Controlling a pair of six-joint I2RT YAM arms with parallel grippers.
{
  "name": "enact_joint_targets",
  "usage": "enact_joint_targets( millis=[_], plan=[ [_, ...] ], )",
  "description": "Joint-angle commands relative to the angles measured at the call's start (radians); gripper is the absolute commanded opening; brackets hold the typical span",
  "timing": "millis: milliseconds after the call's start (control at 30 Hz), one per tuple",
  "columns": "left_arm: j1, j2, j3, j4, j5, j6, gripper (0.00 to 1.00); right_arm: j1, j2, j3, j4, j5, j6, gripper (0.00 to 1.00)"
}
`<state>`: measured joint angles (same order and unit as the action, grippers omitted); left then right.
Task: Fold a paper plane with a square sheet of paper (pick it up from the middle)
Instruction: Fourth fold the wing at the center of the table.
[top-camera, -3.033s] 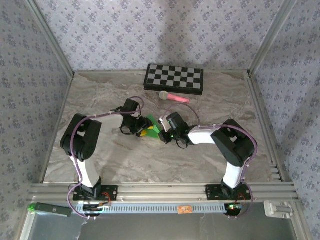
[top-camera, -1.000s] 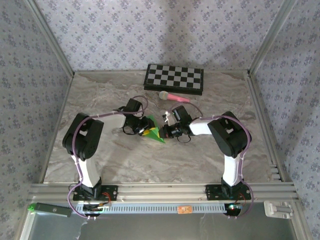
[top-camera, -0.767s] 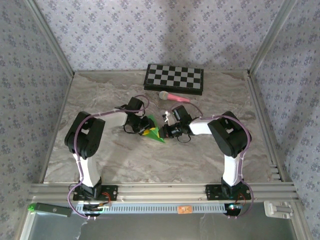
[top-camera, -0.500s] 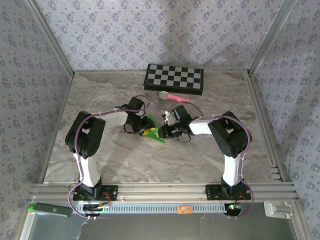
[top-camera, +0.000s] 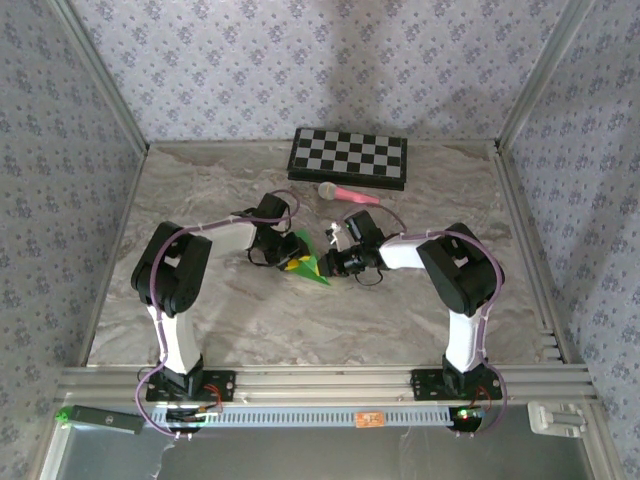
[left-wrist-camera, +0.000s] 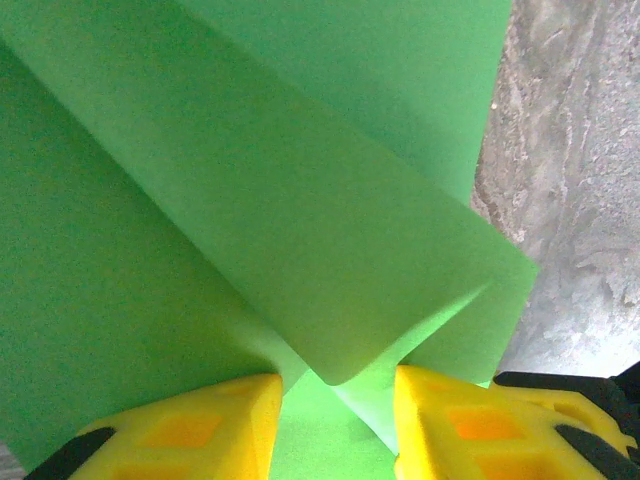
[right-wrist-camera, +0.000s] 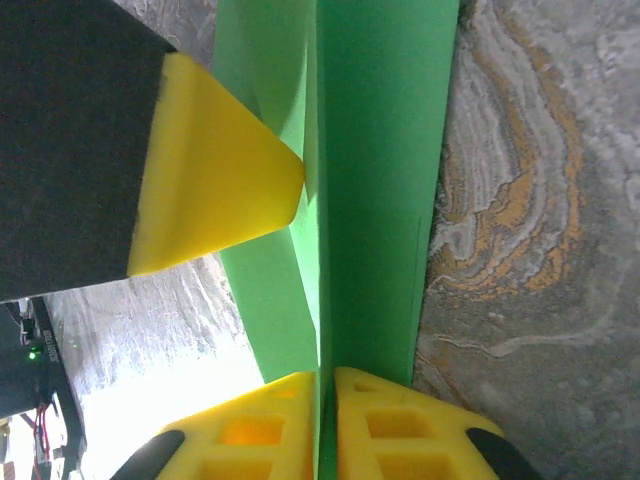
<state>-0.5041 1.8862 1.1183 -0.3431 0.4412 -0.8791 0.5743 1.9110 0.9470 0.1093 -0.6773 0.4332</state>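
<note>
Green paper plane, mid-table between both arms: several folds made, pointed shape forming, wing folds judged unfinished. Left gripper: yellow fingers part-spread around a folded ridge. Right gripper: fingers pressed together, pinching an upright crease. Far side: checkered board, pink microphone. Plane's full outline hidden beneath grippers

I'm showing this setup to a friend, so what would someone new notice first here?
The bright green paper, already folded to a point, lies mid-table with both arms bent in over it. The right gripper pinches a fold of it shut, and the left gripper's yellow fingers straddle a raised crease. Behind them a checkered board lies at the back wall, a pink-handled microphone before it.
</note>
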Motion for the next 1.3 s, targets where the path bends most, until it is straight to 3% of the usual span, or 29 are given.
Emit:
enact_joint_targets(
  millis=[0,233,433,800,1267],
  plan=[
    [-0.005,0.043,-0.014,-0.099,-0.055,0.017,0.38,-0.008,0.005,-0.01,-0.039,-0.004,0.016,0.11],
    [0.012,-0.063,0.015,-0.022,-0.022,0.013,0.47,-0.013,0.021,-0.019,-0.053,0.015,0.025,0.06],
    [0.044,-0.161,-0.014,0.052,-0.017,0.027,0.48,-0.02,0.024,-0.019,-0.052,0.013,0.03,0.06],
    [0.038,-0.151,-0.18,0.346,0.143,0.008,0.25,-0.031,0.037,-0.02,-0.045,0.005,0.044,0.06],
    [0.009,-0.093,-0.228,0.477,0.166,0.015,0.15,-0.038,0.048,-0.016,-0.046,-0.002,0.05,0.07]
  ],
)
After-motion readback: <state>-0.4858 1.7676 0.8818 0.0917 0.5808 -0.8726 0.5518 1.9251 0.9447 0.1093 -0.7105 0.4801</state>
